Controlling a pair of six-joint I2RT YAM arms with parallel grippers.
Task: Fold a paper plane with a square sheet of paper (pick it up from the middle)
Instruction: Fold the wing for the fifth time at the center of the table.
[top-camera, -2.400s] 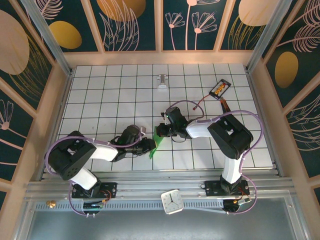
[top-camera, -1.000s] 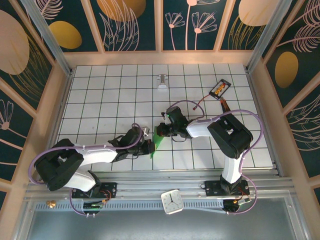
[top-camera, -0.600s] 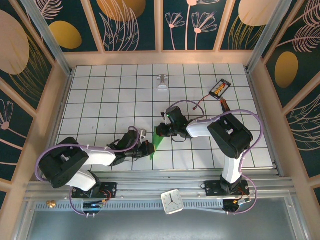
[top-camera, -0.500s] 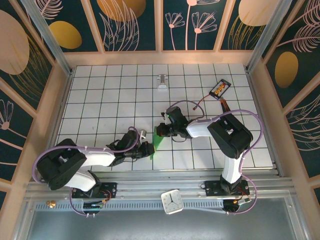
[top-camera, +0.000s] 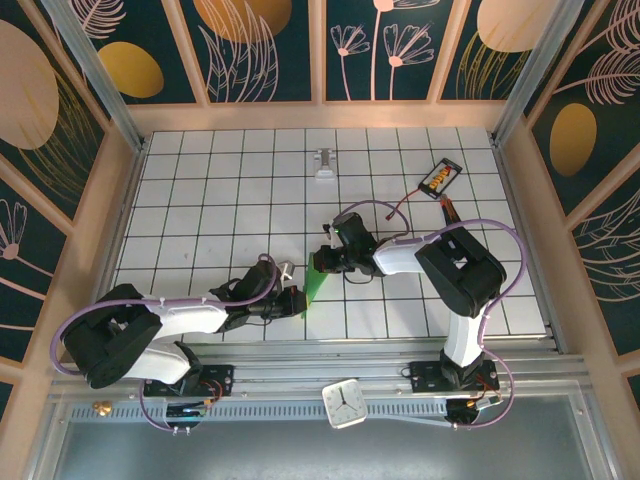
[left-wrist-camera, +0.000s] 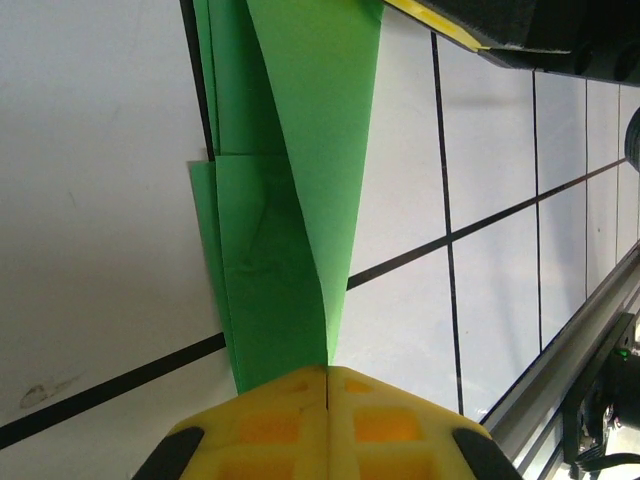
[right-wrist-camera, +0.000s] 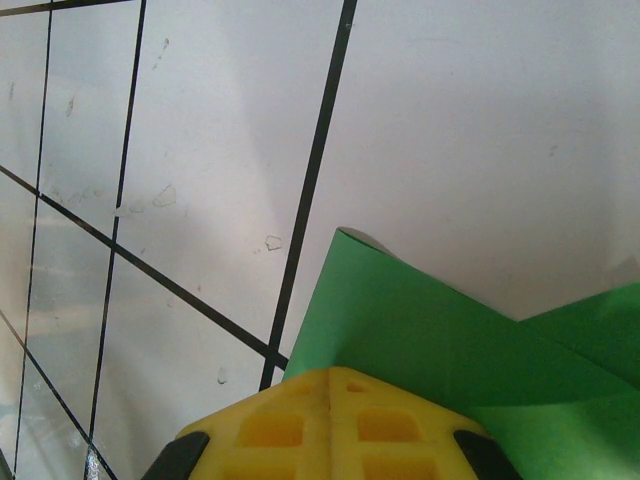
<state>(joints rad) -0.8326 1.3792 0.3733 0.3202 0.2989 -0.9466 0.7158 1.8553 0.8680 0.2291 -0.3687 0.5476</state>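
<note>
Since a second ago, the left arm's elbow has swung outward toward the near-left corner of the table (top-camera: 200, 200); the right arm has not shifted. Nearest the bases, the left gripper (top-camera: 292, 300) has its jaws closed on the narrow near tip of the half-folded paper plane (top-camera: 314, 284). The paper's long axis runs away from that tip, slanting slightly right, and widens toward the far end. There the right gripper (top-camera: 326, 263), jaws likewise closed, pinches the broad end. Each arm thus holds its own end; the crease lies between them.
</note>
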